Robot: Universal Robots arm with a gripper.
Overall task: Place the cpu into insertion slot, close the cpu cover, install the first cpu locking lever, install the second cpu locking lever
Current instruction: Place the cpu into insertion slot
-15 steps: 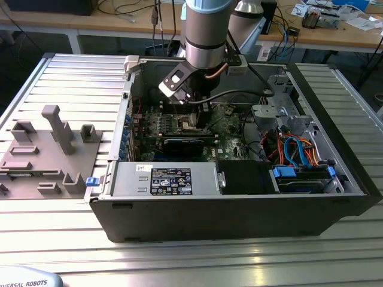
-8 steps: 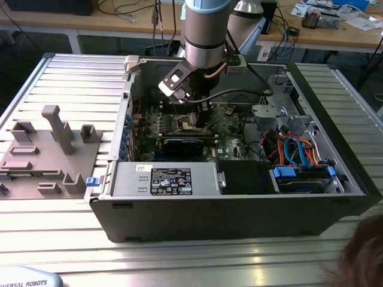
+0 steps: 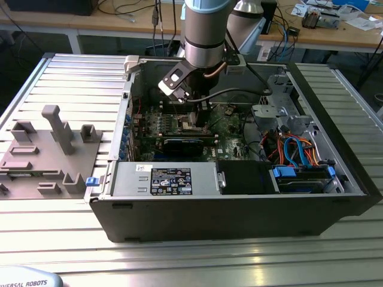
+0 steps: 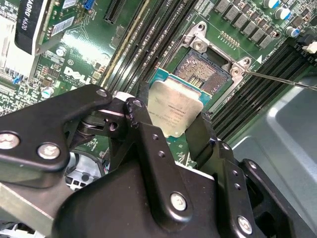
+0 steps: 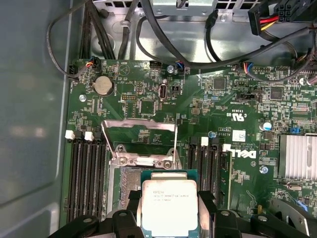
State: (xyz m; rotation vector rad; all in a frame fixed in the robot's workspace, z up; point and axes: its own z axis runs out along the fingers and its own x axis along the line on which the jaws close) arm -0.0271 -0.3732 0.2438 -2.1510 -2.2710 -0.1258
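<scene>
Hand (image 4: 171, 119) closed on the cpu (image 4: 174, 110), pinching two opposite edges, silvery face toward the wrist cameras; chip hangs just beside the insertion slot (image 4: 205, 74), overlapping its near rim, not seated; cpu cover (image 5: 138, 124) swung open, apart from the recess. Risks, as judged: chip sits off-centre from the slot, so letting go here would drop it on the rim or askew and bend contacts; any tilt in the grip would do the same.
</scene>
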